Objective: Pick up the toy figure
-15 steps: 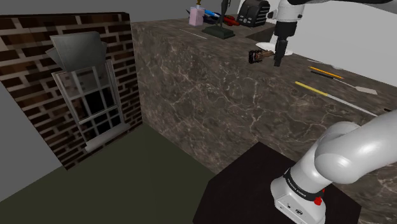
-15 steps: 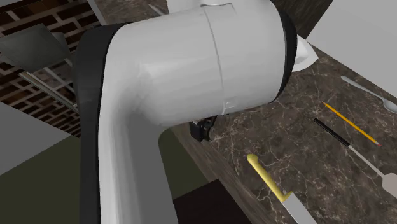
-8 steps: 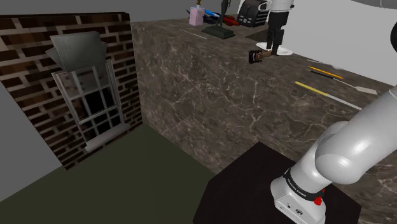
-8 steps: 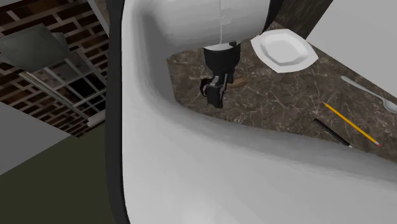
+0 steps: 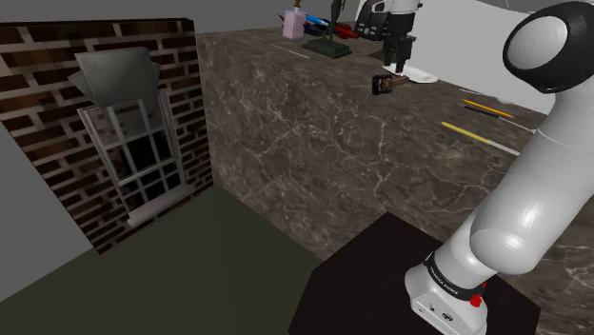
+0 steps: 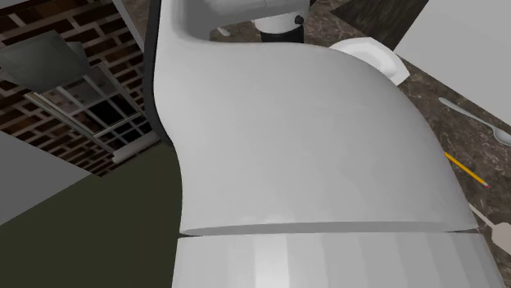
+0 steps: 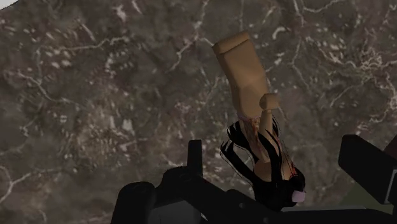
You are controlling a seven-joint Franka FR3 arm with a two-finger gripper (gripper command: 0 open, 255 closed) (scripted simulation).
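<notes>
Now the spread jaws have shifted over the toy figure (image 7: 253, 108).

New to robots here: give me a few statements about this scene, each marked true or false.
1. The toy figure lies on the dark marbled counter. True.
2. The tool is clamped on the figure. False: its fingers stand apart either side, not touching it.
3. A white plate sits near the figure. True.
4. The window is set in a plain white wall. False: the wall is brick.
</notes>
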